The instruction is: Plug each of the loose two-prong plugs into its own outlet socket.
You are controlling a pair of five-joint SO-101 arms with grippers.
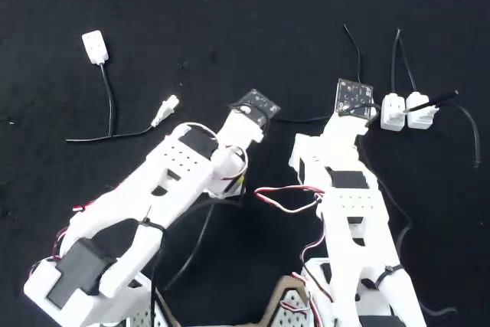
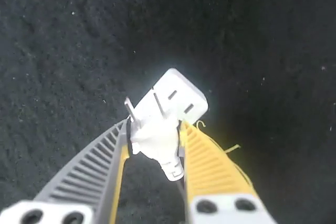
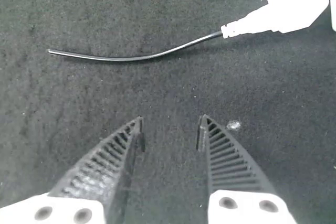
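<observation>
A black cloth-covered table carries both arms. The left arm stretches from the near left corner towards mid-table. The right arm runs from the near edge straight towards the far side, right of centre.

The left gripper is clamped tight on a white two-prong plug, one finger on each side of its body. The plug's long axis lies along the fingers. Its two bare prongs point forward out of the grip at a white socket block that lies on the cloth just beyond, slotted face showing. The prongs are not in the slots.

The right gripper hangs partly spread over bare cloth with nothing between its fingers. Just to its right sit two white connector pieces, touching side by side; I cannot tell whether they are mated.

At the far left lies a white outlet socket. Right of it and nearer lies a loose plug, set diagonally with its prongs aimed far-right and its black cord trailing left.
</observation>
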